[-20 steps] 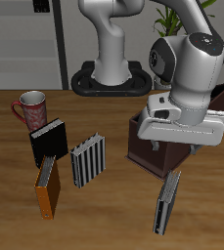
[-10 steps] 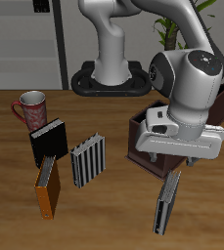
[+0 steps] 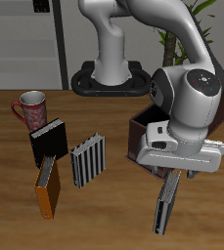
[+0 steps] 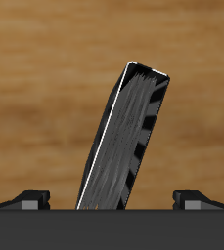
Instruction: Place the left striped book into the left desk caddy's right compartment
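Standing upright and leaning slightly, the left striped book (image 3: 166, 202) sits between wide-spread jaws, untouched.

No readable text, label, brand, number or sign on anything in view.

left desk caddy (image 3: 140, 137): mostly hidden behind arm | left striped book (image 3: 166, 202): top in view

Matt wood-grain table (image 3: 104, 210), glossy white plastic-looking arm (image 3: 190, 93), smooth matt striped book (image 4: 131, 127)
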Robot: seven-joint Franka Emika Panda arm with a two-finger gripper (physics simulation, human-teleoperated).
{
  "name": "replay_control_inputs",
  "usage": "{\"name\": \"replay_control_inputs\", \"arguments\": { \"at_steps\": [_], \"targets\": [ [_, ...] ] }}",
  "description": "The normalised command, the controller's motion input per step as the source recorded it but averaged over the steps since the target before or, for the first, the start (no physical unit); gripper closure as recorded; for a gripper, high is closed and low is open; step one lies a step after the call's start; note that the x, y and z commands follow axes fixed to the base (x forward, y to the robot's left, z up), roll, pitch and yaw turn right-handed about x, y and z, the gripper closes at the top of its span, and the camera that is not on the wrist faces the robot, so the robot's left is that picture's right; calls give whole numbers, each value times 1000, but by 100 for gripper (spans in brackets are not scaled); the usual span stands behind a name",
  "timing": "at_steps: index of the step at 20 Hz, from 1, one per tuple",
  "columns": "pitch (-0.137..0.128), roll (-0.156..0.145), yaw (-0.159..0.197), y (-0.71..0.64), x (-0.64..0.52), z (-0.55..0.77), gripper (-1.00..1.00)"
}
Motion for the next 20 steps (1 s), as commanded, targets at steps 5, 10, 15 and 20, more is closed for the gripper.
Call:
{"name": "replay_control_inputs", "arguments": {
  "at_steps": [5, 10, 15, 20],
  "targets": [
    [33, -1, 2, -10, 107, -293, -100],
    [64, 9, -8, -4, 158, -427, -100],
    [27, 5, -15, -8, 47, -210, 100],
    [4, -5, -10, -26, 14, -37, 100]
  ]
}}
